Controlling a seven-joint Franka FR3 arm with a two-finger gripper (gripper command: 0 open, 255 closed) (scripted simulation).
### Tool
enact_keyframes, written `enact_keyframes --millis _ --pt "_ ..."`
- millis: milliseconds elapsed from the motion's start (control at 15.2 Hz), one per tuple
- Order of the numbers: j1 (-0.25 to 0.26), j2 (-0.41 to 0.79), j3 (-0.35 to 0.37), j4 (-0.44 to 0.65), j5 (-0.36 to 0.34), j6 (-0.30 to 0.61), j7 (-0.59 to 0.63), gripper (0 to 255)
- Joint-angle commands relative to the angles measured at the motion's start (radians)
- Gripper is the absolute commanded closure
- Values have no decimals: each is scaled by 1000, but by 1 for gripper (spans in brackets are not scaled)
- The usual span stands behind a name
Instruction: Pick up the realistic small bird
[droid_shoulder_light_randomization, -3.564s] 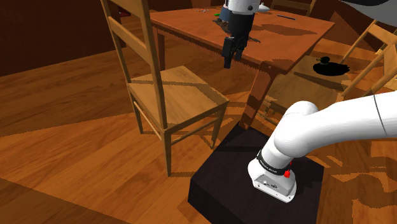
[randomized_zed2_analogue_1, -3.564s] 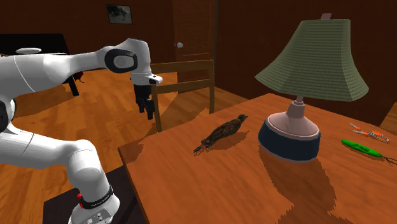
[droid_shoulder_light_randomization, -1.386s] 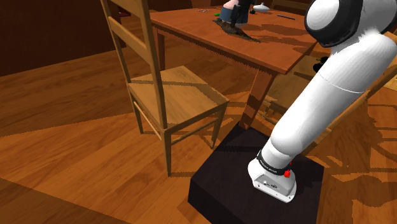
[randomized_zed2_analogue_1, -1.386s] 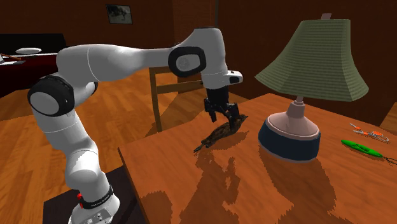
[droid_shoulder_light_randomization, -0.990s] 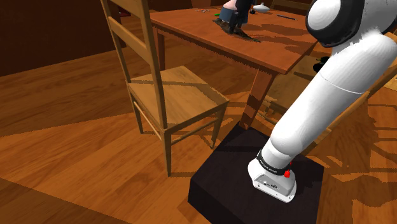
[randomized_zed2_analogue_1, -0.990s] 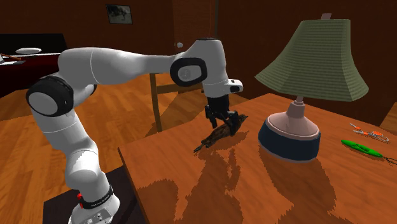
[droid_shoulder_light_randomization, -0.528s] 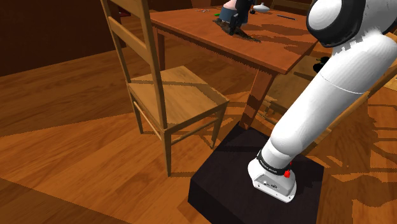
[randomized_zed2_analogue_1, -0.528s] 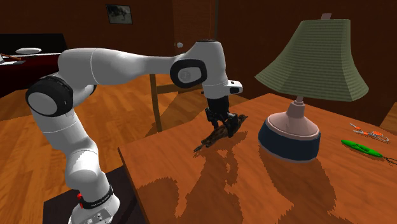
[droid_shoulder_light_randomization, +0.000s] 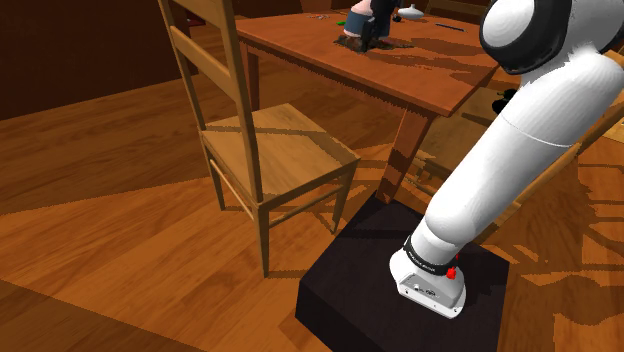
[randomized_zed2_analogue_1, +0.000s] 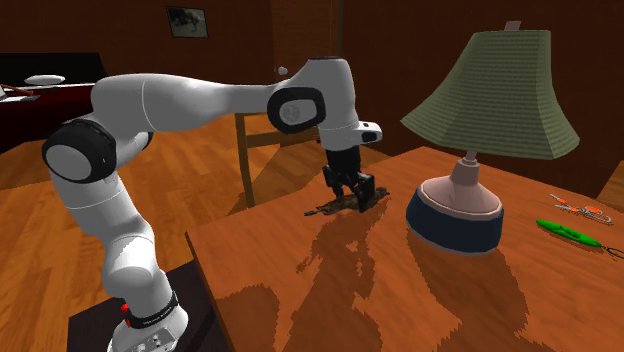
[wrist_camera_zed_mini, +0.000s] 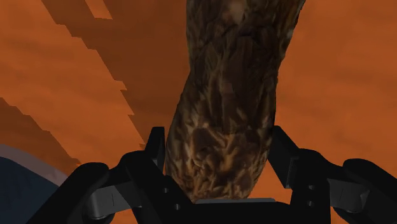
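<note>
Jaws gripped the brown bird (wrist_camera_zed_mini: 229, 108) on its 2 flanks, so we judged our gripper (randomized_zed2_analogue_1: 350, 198) should rise straight and slowly off the table (randomized_zed2_analogue_1: 290, 290), clear of the lamp (randomized_zed2_analogue_1: 455, 215).

We read no words or numbers anywhere. Marks on the arm base (droid_shoulder_light_randomization: 430, 287) are too small.

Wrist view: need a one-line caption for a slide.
Black gripper shut on the mottled brown bird, fingers clasping its sides, with the reddish-brown table behind.
</note>
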Motion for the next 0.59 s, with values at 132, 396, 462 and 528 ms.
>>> enact_keyframes --millis 132,396,462,528 --pt "-1 14 -3 69 7 -56 -7 255" --pt "-3 34 -6 146 18 -115 -14 255" --pt "-4 40 -8 166 22 -130 -16 255" --pt "-5 47 -9 187 25 -145 -18 255"
